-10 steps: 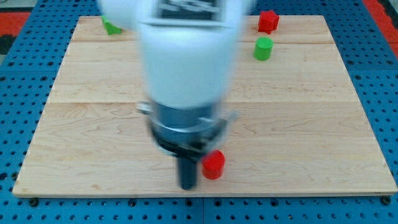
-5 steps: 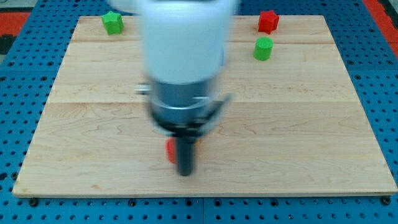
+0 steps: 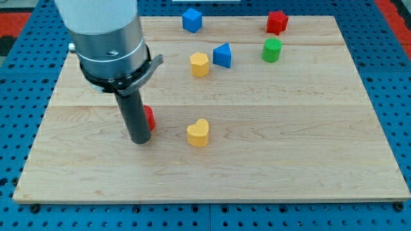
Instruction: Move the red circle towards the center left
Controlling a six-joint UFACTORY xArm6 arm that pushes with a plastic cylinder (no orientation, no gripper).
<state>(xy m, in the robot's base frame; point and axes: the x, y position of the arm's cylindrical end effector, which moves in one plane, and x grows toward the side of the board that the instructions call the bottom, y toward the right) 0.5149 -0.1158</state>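
The red circle [image 3: 149, 117] lies left of the board's middle, mostly hidden behind my dark rod. My tip [image 3: 139, 139] rests on the board just in front of it and slightly to its left, touching or nearly touching it. Only the circle's right edge shows.
A yellow heart [image 3: 198, 133] lies right of the tip. A yellow hexagon [image 3: 200, 65], blue triangle [image 3: 222, 55] and green cylinder [image 3: 272, 49] lie in the upper middle. A blue block [image 3: 192, 19] and a red star-like block [image 3: 277, 22] sit near the top edge.
The arm and tip moved left and up the view, and the red circle moved left with them from the bottom middle. Blocks behind the arm are now uncovered.
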